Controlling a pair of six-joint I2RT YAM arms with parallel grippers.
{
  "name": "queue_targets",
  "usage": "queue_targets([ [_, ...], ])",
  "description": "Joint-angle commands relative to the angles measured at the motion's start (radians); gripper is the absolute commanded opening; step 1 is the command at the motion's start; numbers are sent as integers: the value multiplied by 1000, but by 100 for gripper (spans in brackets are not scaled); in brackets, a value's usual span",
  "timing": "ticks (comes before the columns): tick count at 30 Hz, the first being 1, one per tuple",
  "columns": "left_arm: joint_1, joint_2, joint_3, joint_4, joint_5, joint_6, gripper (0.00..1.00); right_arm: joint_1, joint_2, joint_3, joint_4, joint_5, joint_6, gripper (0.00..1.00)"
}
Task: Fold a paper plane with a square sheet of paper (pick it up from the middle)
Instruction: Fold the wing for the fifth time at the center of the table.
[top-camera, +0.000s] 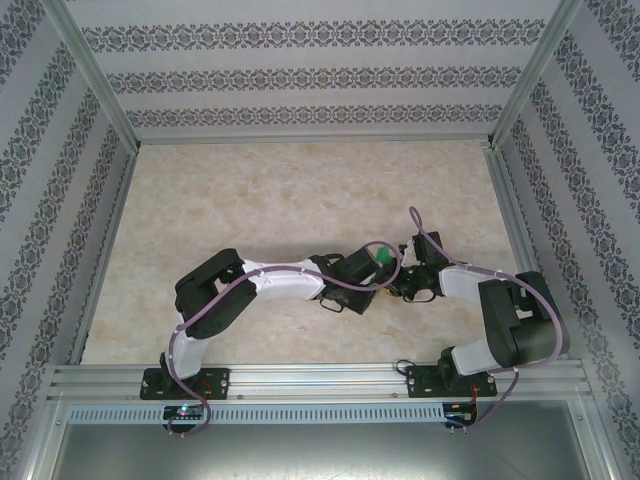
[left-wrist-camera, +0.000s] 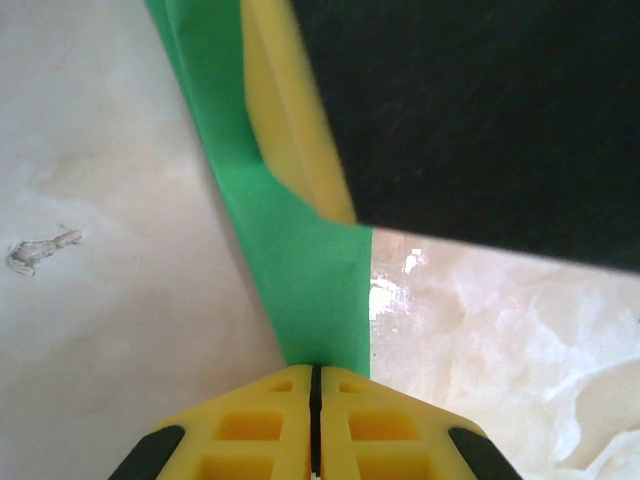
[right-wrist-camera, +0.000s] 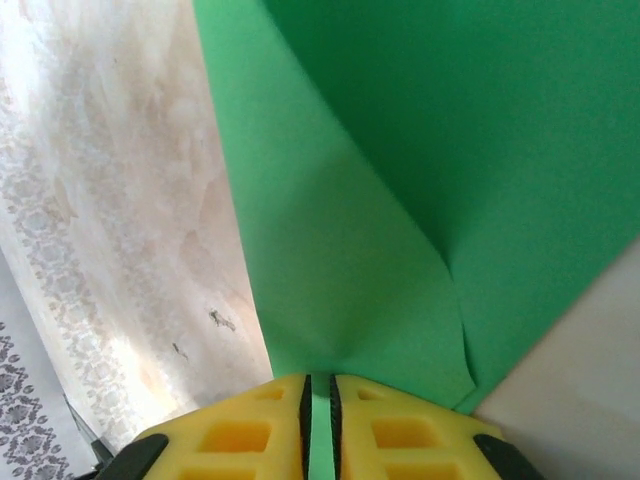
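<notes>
The green sheet of paper (top-camera: 386, 259) is folded narrow and lying on the table between both arms near the table's middle. My left gripper (left-wrist-camera: 315, 372) is nearly shut over one end of the green sheet (left-wrist-camera: 310, 270), whose strip runs up and away from the yellow fingers (left-wrist-camera: 250, 420). My right gripper (right-wrist-camera: 318, 385) is slightly open over the creased green sheet (right-wrist-camera: 400, 200), with paper showing in the slit between its fingers (right-wrist-camera: 400, 430). From above, the left gripper (top-camera: 372, 266) and the right gripper (top-camera: 400, 266) meet tip to tip, hiding most of the paper.
The marbled tabletop (top-camera: 300, 200) stretches behind the grippers. Patterned walls with aluminium posts (top-camera: 95, 80) close in three sides. A metal rail (top-camera: 320, 380) carries both arm bases at the near edge. The other gripper's dark body (left-wrist-camera: 480, 120) looms close in the left wrist view.
</notes>
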Motion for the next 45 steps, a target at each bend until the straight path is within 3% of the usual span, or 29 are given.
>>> queue_targets([
  [1, -31, 52, -68, -151, -11, 44, 11, -13, -60, 7, -61, 0, 1, 16],
  [9, -35, 41, -106, -126, -21, 63, 10, -10, -104, -58, 39, -108, 124, 15],
  [21, -37, 21, -124, -102, -4, 100, 10, 58, -71, -116, 191, -143, 249, 12],
  [45, -57, -56, -213, -95, 42, 116, 10, 27, 21, -86, -62, 118, 37, 10],
])
